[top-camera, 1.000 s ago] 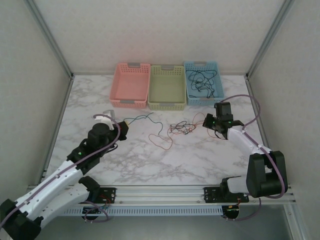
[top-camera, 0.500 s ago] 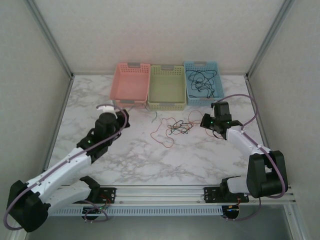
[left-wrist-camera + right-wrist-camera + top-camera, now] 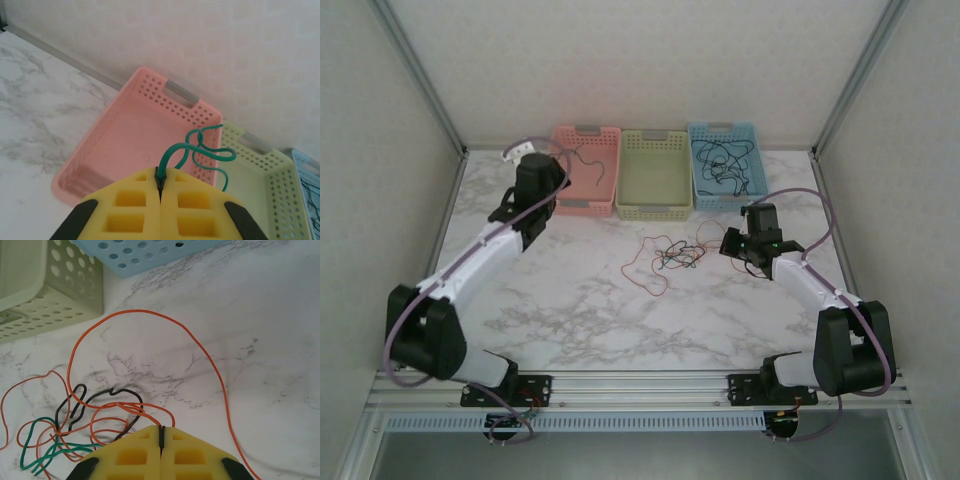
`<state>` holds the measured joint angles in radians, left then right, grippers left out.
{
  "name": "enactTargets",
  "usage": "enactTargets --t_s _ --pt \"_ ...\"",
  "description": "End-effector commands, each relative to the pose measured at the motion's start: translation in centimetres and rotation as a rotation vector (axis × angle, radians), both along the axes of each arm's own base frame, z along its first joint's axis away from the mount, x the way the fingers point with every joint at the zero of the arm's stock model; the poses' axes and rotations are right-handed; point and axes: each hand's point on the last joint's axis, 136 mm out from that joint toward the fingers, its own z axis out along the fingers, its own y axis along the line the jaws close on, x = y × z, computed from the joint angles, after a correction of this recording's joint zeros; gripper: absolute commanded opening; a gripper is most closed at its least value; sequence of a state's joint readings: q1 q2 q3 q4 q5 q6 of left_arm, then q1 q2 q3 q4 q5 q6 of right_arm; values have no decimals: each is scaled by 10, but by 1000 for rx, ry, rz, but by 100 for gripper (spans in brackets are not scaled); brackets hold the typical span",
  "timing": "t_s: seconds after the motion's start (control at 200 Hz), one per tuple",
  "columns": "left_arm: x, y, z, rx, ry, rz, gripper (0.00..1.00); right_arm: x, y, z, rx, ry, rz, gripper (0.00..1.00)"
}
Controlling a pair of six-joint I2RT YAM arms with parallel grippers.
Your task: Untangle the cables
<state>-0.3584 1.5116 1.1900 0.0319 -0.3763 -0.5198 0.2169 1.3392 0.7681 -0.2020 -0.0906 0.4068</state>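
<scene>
We have swung our left gripper, pinching a thin green wire, over the pink perforated plastic basket: one freed. Our right gripper pinches a thin orange wire of the tangled cables lying mid-table.

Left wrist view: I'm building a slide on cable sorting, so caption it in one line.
Left gripper, shut on a thin green wire, holds it over a pink perforated plastic basket.

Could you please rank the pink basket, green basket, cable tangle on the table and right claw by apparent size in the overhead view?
1. pink basket and green basket: they look alike, so no ranking between them.
2. cable tangle, counting its whole spread.
3. right claw.
</scene>
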Motion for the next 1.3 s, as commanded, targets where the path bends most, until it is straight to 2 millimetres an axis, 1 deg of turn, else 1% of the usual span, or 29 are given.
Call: enactTargets --t_s 0.0,0.125,0.19,0.215,0.32,0.441,0.496,0.576,0.646,0.706,0.756,0.771,0.791,0.821,0.916,0.941,0.981,0.986,1.071,1.076,1.111,1.151,1.196,1.297 --pt "26 7 7 -4 -4 48 0 -2 3 2 -9 -3 19 0" --pt "55 5 -9 0 27 48 0 -3 3 1 -9 0 23 0" --pt "66 1 -19 6 52 35 0 -4 3 1 -9 2 22 0" --pt "70 0 -23 8 61 31 2 -4 3 1 -10 2 22 0" --pt "84 -6 -38 12 74 5 16 -3 3 2 -13 0 21 0" --pt "97 -14 -62 -10 129 -30 34 -4 1 3 -18 -2 18 0" --pt "99 -19 -70 -35 151 -48 46 -5 1 3 -18 -4 18 0" --pt "94 -16 -72 -52 174 -33 61 -5 1 2 -18 -1 16 0" --pt "86 -15 -63 -58 160 -36 66 -4 2 0 -14 4 18 0" --pt "75 -14 -40 -81 108 -51 67 -5 3 0 -11 6 22 0" --pt "64 -16 -25 -99 86 -73 67 -5 3 0 -8 4 22 0" --pt "60 -17 -17 -106 74 -84 67 -4 4 0 -7 3 22 0" --pt "54 -19 -15 -111 74 -99 67 -4 4 1 -6 1 23 0" --pt "44 -23 -5 -122 63 -129 67 -4 5 0 -4 1 26 0" --pt "5 -38 6 -153 71 -237 67 -4 7 0 4 2 28 0" --pt "-7 -43 0 -159 87 -266 67 -4 7 0 6 2 30 0" --pt "-27 -48 -4 -174 98 -305 66 -5 9 0 10 3 34 0" --pt "-29 -49 -2 -177 93 -311 66 -4 9 0 11 3 35 0" --pt "-72 -62 -25 -205 133 -396 66 -5 13 0 19 5 45 0" --pt "-74 -63 -24 -207 130 -400 66 -5 13 0 19 5 45 0" --pt "-91 -69 -38 -205 152 -432 66 -4 14 0 22 6 47 0" --pt "-110 -78 -47 -207 167 -477 66 -4 15 0 22 8 49 0" --pt "-130 -87 -63 -199 201 -519 65 -4 17 -2 22 11 56 0" --pt "-165 -110 -98 -195 288 -614 65 -3 20 -4 24 16 62 0"
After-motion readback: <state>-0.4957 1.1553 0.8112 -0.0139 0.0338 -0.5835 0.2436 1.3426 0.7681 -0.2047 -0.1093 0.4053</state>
